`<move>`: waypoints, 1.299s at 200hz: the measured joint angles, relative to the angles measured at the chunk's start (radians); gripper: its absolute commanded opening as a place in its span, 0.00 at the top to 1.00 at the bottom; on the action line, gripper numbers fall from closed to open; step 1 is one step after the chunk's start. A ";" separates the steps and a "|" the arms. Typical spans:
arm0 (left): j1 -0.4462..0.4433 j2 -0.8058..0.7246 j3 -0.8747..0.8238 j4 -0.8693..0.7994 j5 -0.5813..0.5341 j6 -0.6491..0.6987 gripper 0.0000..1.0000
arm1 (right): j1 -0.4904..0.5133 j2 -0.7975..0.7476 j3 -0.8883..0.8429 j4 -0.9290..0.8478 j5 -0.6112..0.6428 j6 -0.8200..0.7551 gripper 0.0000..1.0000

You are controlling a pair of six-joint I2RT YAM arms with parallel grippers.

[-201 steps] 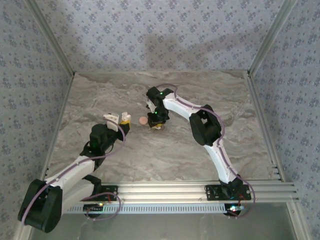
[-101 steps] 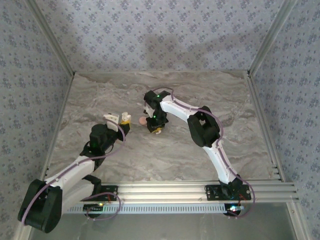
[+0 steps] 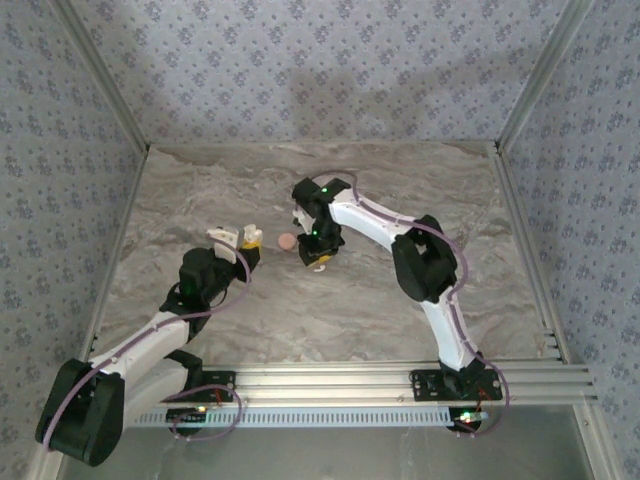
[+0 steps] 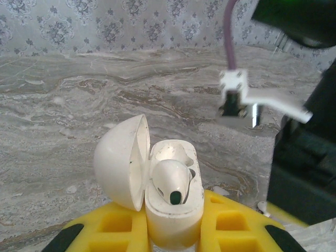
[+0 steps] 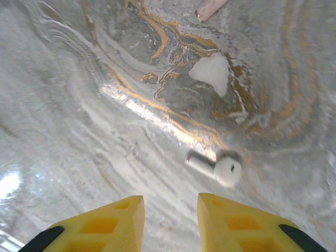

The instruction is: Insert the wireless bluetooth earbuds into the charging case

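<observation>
My left gripper (image 4: 173, 233) is shut on the white charging case (image 4: 174, 207), held upright with its lid (image 4: 122, 163) swung open to the left. One white earbud (image 4: 170, 181) sits in the case. From above, the left gripper (image 3: 237, 244) holds the case at centre-left. The second earbud (image 5: 218, 167), white with a short stem, lies flat on the marble. My right gripper (image 5: 168, 207) hangs open just above the table, and this earbud lies slightly ahead and to the right of the gap between its yellow fingers. Seen from above, the right gripper (image 3: 319, 256) points down at mid-table.
A small pink disc (image 3: 287, 241) lies on the table between the two grippers; its edge (image 5: 210, 8) shows at the top of the right wrist view. A pale patch (image 5: 212, 71) marks the marble beyond the earbud. The right arm (image 4: 302, 157) looms dark beside the case.
The right gripper has shifted slightly toward the near side and right, and its elbow swung right. The left gripper and case have not moved.
</observation>
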 measured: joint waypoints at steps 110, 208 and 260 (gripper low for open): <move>0.000 -0.045 0.000 -0.030 0.001 0.009 0.87 | 0.033 0.106 0.082 0.015 0.038 0.055 0.57; 0.000 -0.050 0.000 -0.038 0.001 0.015 0.87 | 0.034 0.149 0.100 0.015 0.033 0.041 0.65; 0.000 -0.050 0.000 -0.038 0.001 0.015 0.87 | 0.052 0.149 0.073 0.011 0.032 0.024 0.72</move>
